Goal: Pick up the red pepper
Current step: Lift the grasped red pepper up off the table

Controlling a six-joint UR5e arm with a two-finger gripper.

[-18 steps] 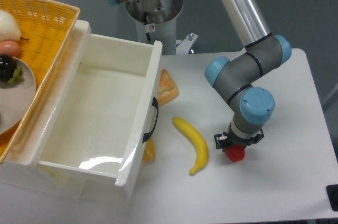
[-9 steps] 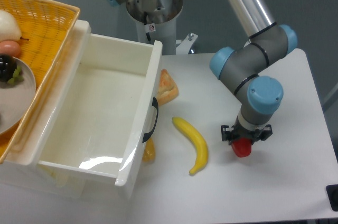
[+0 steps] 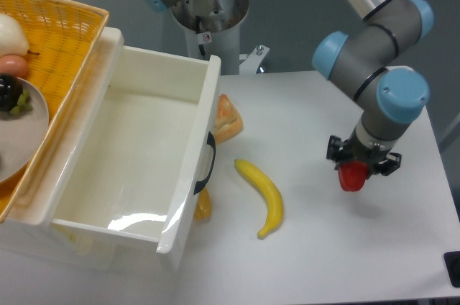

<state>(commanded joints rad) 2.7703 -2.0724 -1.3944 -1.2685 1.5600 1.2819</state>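
A white table [image 3: 338, 255] carries an open white drawer box [image 3: 129, 168] at its left side. On the tabletop beside the box lie a banana [image 3: 263, 196], a bread slice [image 3: 226, 118] and a small orange-yellow item [image 3: 203, 206].

My arm [image 3: 374, 46] in the upper right shows grey joint housings with light-blue round caps and a silver tube link. The black end effector [image 3: 357, 170] is small. At top centre sits the grey base column [image 3: 208, 10], red-marked sticker below.
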